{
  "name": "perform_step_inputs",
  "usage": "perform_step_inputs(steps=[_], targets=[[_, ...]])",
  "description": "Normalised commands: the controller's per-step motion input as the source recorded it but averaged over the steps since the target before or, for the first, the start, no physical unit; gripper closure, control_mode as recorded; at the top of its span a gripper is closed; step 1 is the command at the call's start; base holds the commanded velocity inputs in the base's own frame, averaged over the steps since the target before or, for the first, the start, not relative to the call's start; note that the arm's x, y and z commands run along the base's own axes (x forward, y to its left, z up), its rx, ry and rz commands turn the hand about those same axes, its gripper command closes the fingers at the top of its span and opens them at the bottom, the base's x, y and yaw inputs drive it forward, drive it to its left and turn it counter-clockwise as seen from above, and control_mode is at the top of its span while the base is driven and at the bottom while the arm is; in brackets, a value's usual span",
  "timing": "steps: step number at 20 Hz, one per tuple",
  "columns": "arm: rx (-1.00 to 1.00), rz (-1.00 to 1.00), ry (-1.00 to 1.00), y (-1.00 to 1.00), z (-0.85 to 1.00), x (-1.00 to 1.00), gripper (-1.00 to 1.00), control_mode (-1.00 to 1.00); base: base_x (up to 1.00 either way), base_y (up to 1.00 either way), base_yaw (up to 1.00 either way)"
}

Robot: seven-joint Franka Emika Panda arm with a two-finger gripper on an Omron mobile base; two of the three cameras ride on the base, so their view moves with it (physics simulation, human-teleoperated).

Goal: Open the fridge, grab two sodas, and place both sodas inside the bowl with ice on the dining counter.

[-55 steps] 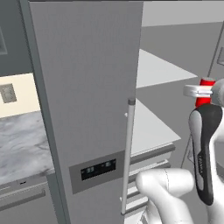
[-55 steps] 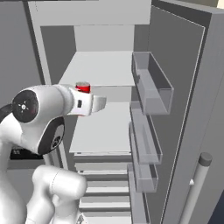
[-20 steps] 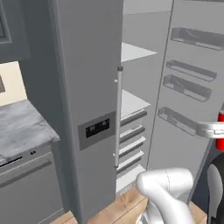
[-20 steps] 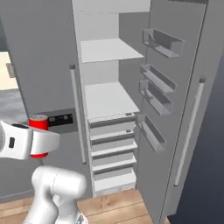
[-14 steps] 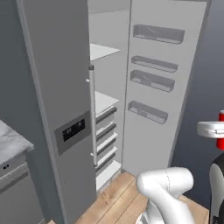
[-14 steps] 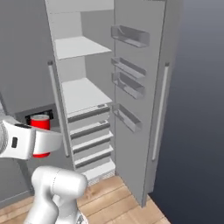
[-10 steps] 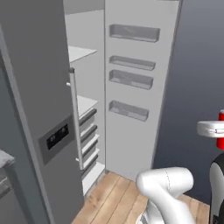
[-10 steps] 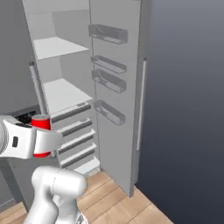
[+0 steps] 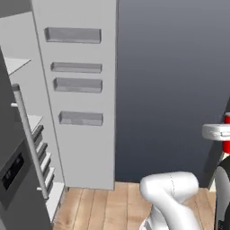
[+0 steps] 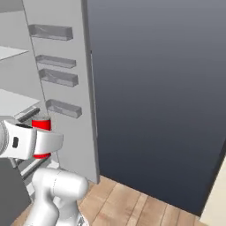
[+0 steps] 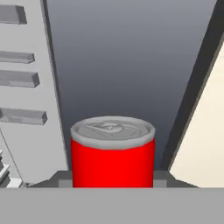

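Gripping the red can, your gripper has its jaws clenched on the can's sides, and the can stands upright with its silver top showing. You'll see the fridge with its right door swung wide open, four shelf bins on the inner face. The can sits just in front of that open door, well off the wooden floor.
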Motion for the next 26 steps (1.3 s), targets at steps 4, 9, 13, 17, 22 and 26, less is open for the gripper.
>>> perform_step_inputs(steps=[4, 9, 13, 17, 22, 26], targets=[[0.00, 0.00, 0.00, 0.00, 0.00, 0.00, 1.00, 1.00, -0.36, 0.06, -0.69], [0.00, 0.00, 0.00, 0.00, 0.00, 0.00, 1.00, 1.00, -0.34, 0.05, -0.69], [0.00, 0.00, 0.00, 0.00, 0.00, 0.00, 1.00, 1.00, -0.32, 0.05, -0.69], [0.00, 0.00, 0.00, 0.00, 0.00, 0.00, 1.00, 1.00, -0.30, 0.04, -0.70], [0.00, 0.00, 0.00, 0.00, 0.00, 0.00, 1.00, 1.00, -0.28, 0.01, -0.69], [0.00, 0.00, 0.00, 0.00, 0.00, 0.00, 1.00, 1.00, -0.11, -0.05, -0.67]])
